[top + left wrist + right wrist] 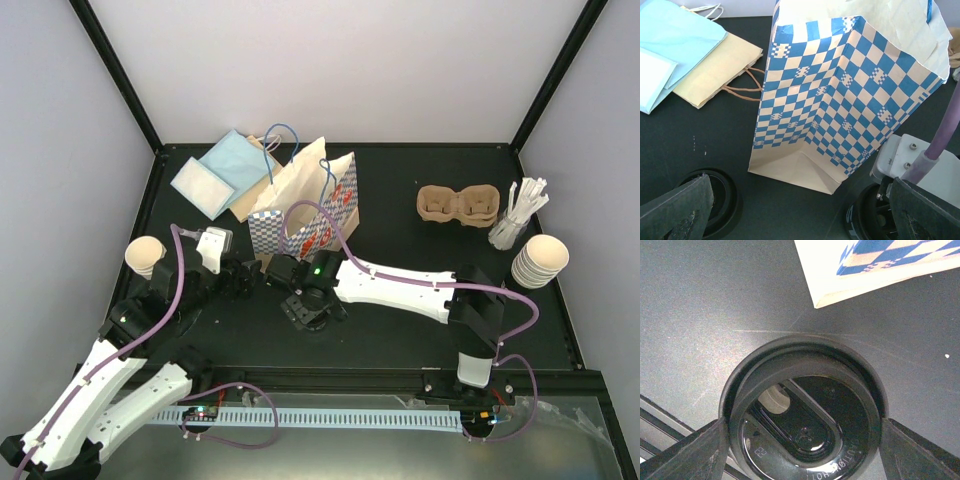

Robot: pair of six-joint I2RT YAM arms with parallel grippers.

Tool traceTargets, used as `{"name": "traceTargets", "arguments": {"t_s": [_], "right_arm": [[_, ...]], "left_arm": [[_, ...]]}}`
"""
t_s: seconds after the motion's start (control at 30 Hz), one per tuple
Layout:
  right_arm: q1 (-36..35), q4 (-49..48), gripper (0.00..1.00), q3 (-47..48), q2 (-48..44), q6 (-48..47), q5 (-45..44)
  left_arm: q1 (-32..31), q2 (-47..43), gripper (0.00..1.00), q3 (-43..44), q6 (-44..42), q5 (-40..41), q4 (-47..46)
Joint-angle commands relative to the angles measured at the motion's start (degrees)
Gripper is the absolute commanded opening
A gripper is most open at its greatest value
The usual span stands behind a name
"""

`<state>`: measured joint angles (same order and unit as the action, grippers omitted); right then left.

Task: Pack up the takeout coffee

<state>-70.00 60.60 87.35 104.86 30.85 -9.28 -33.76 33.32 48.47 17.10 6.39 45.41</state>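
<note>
My right gripper (312, 303) (802, 432) is shut on a black plastic lid (805, 415) just above the table, its fingers (685, 455) pressing on the rim at both sides. A second dark rim shows right behind the lid. My left gripper (248, 277) (800, 210) is open and empty, low over the table in front of the blue-checked bag (305, 215) (850, 95). Another black lid (722, 197) lies by its left finger. One tan cup (145, 255) stands at the left. A stack of cups (540, 260) and the brown cup tray (457, 205) sit at the right.
White stir sticks (520, 218) stand in a holder beside the cup stack. Flat light-blue and tan paper bags (225, 170) (685, 45) lie at the back left. The right arm's wrist (912, 160) is close to my left gripper's right finger.
</note>
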Motion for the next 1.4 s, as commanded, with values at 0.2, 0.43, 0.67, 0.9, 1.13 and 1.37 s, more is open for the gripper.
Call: {"name": "traceTargets", "arguments": {"t_s": [0.2,0.43,0.67,0.9,1.13,1.37], "right_arm": [[-0.1,1.5,0.83,1.8,-3.6,0.2,-2.7],[-0.1,0.9,0.87,1.1,-2.7,-0.3,-1.3],[-0.1,0.4,0.87,1.8,-0.5,-0.9,-0.6],[-0.1,0.6,0.86,2.4,1.3,-0.8,-0.5],[-0.1,1.0,0.83,2.3,1.3,-1.0,-0.3],[-0.1,1.8,0.79,2.3,1.4,-1.1,-0.6]], "left_arm": [[0.4,0.1,0.99,0.8,-0.4,0.1,-1.0],[0.4,1.8,0.99,2.0,-0.6,0.9,0.1],[0.4,1.0,0.99,1.1,-0.8,0.4,-0.7],[0.4,1.1,0.99,1.1,-1.0,0.4,-0.8],[0.4,0.7,0.99,0.9,-1.0,0.6,-0.9],[0.4,0.8,0.99,0.9,-1.0,0.7,-0.9]]}}
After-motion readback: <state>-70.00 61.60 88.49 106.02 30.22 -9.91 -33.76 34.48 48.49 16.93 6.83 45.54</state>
